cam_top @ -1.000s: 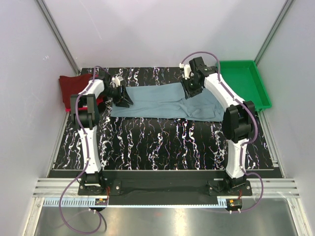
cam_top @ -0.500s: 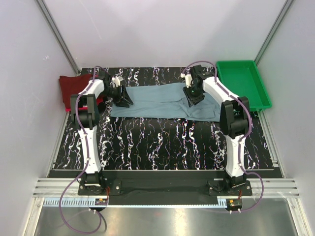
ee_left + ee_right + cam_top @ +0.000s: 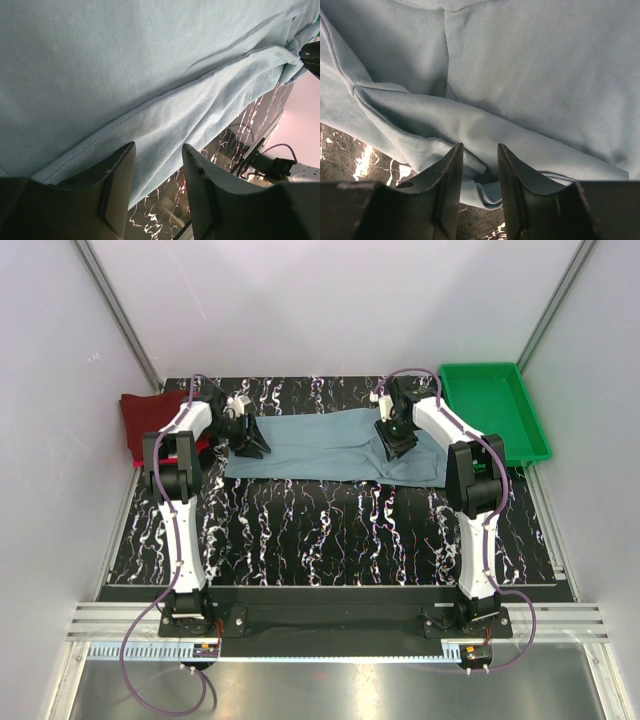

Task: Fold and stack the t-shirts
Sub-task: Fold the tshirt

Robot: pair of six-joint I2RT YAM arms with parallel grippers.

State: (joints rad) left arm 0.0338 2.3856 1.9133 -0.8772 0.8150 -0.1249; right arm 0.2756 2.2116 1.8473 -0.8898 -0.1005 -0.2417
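Right now the large grey-blue t-shirt (image 3: pixel 330 445) lies spread flat across the far half of the black marbled bench (image 3: pixel 330 530), its long side running left to right, and everything else is placed from it. Off its left end, apart from it, the dark maroon t-shirt (image 3: pixel 148 420) sits folded at the bench's edge. A sliver of a bright red tray shows on the maroon shirt's side nearer the grey-blue shirt, mostly hidden by the left arm. Beyond the grey-blue shirt's right end stands a green tray (image 3: pixel 490 405), close to it but not touching.

The left claw (image 3: pixel 253 447) is down on the grey-blue shirt's left end. In its wrist view the two fingers (image 3: pixel 117 190) stand well apart, released, with a stitched hem running past beyond their tips. Cloth fills the upper part of the gap and bare bench shows in the lower part.

The right claw (image 3: pixel 398 443) is down on the grey-blue shirt toward its right end, where the cloth is rumpled. In its wrist view the fingers (image 3: pixel 447 190) are closer together than the left pair, and a small fold of the shirt's edge lies in the narrow gap. I cannot tell whether they are pressing on that fold or only sit either side of it.
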